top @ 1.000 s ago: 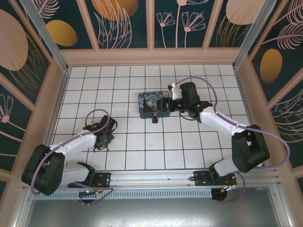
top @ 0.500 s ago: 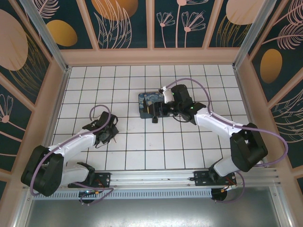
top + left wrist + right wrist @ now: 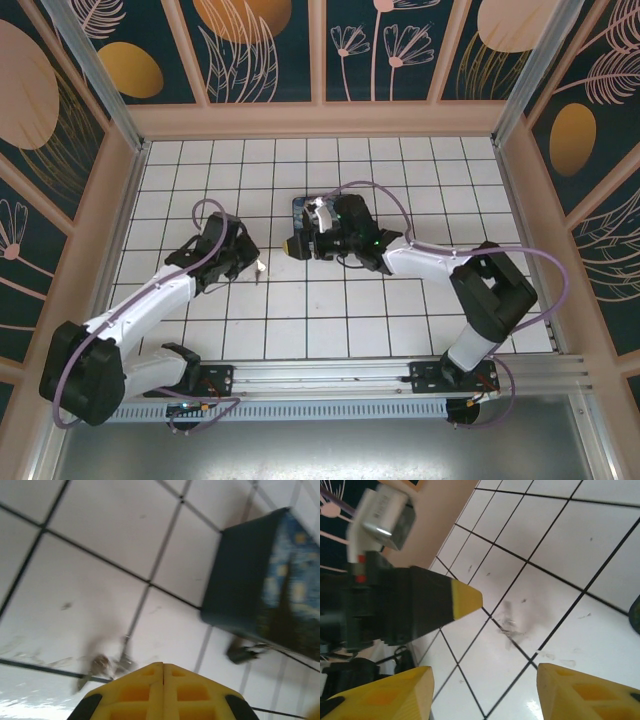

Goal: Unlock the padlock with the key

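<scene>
The white tiled table carries the blue painted box at about 12 o'clock from its middle. The right gripper hangs at the box's 7 o'clock corner, fingers spread wide and empty. At 9 o'clock of the box, the left gripper has its yellow fingers pressed together with nothing between them, the dark padlock lies just beside the box's lower edge, and the blurred key lies on a tile line at 9 o'clock of those fingertips in the left wrist view.

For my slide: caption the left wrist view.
Shut left tool with the key just to its left; the padlock lies beside the blue box.
</scene>
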{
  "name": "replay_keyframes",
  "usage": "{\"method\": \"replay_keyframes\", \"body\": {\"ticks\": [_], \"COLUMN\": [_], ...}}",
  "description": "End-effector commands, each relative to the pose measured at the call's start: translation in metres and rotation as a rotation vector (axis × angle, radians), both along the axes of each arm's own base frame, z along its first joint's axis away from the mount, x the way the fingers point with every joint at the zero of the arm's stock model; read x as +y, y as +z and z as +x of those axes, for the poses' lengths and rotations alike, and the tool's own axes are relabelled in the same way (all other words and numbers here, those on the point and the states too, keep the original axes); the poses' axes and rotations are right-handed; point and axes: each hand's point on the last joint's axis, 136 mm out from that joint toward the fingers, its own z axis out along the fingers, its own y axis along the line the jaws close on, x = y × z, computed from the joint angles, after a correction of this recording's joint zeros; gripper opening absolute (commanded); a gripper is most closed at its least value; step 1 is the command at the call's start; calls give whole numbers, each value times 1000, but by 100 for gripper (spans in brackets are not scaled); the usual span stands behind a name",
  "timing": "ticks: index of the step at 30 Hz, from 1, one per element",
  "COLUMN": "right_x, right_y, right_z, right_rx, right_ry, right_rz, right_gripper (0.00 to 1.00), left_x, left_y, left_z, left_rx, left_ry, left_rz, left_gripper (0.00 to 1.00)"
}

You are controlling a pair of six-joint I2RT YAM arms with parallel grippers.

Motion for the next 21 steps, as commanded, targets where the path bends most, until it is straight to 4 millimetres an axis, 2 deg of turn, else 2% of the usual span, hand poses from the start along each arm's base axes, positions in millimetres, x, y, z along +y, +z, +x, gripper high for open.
{"method": "replay_keyframes", "body": {"ticks": [1, 2, 4, 5, 6, 8, 10, 12, 16, 21], "right_x": [9, 9, 4, 1, -1, -6, -12, -23, -47, -62], "right_y": [31, 34, 36, 33, 30, 22, 14, 8, 6, 7], "right_z": [3, 4, 7, 10, 12, 15, 17, 21, 30, 37], "right_rx": [72, 93, 112, 119, 116, 124, 127, 120, 112, 99], "right_ry": [-44, -61, -100, -122, -137, -161, -185, -231, -294, -316], "right_rz": [200, 232, 264, 256, 243, 204, 170, 125, 103, 92], "right_gripper": [53, 52, 52, 52, 52, 52, 52, 52, 52, 52], "left_x": [-29, -34, -37, -33, -26, -13, -5, -17, -31, -43], "left_y": [52, 61, 68, 65, 60, 41, 9, -17, -41, -63], "left_z": [17, 20, 24, 25, 26, 29, 30, 29, 31, 25], "left_rx": [-139, -167, -185, -179, -170, -133, -50, -5, 17, 51], "left_ry": [-84, -96, -106, -101, -96, -91, -96, -163, -252, -360], "left_rz": [-147, -173, -176, -143, -85, 26, 102, 81, 70, 79], "left_gripper": [1, 2, 3, 6, 15, 24, 24, 28, 42, 42]}}
